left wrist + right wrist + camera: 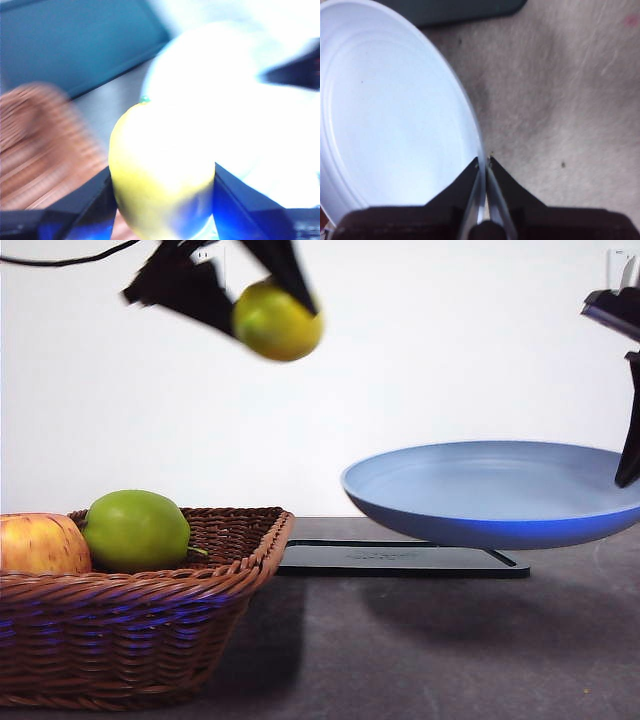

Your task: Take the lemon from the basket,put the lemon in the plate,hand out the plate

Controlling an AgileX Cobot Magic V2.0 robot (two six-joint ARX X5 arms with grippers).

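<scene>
The lemon (277, 321), yellow with a green tinge, hangs high in the air at the upper left of the front view, with my left gripper (262, 302) shut on it. In the blurred left wrist view the lemon (160, 175) sits between the two black jaws. The blue plate (490, 490) is held up off the table, slightly tilted, to the right of the lemon and lower. My right gripper (483, 165) is shut on the plate's rim (479, 150), seen at the right edge of the front view (628, 455). The wicker basket (130, 640) stands at the lower left.
A green apple (136, 530) and a red-yellow apple (40, 544) lie in the basket. A flat black tray (400, 560) rests on the grey table beneath the lifted plate.
</scene>
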